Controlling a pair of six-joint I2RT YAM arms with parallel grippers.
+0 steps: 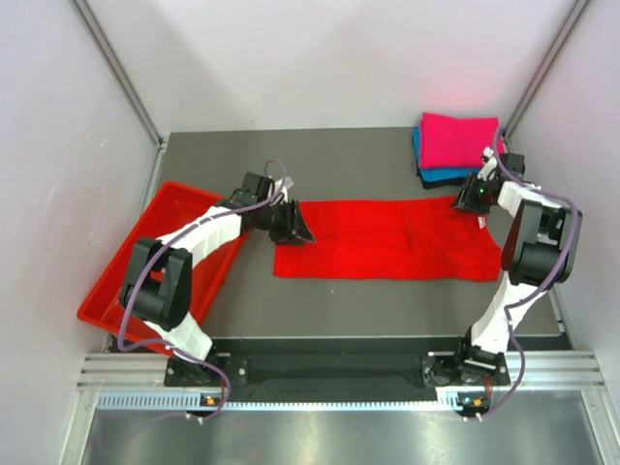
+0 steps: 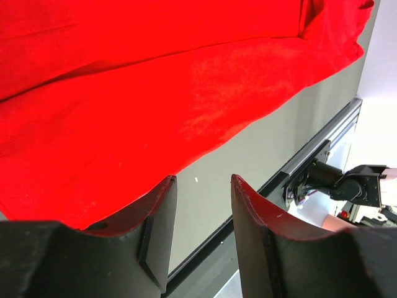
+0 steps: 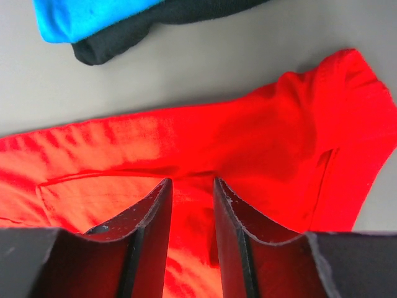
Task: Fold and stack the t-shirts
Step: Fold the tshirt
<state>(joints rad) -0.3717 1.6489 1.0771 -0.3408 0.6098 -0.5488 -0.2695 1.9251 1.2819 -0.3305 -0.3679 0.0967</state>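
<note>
Grey surface (image 1: 368, 160) carries the red t-shirt (image 1: 387, 237), a long flat band; the folded stack (image 1: 455, 145) sits far right. Left claw (image 1: 295, 228) gapes at the band's left end, empty; right claw (image 1: 467, 201) stands narrow over the other end, grip unclear. Next, likely: pinch both ends, fold crosswise.

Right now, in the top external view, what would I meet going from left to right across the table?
Rigid red plastic tray → flat bright red cloth t-shirt → folded shirt stack with magenta-pink top.
</note>
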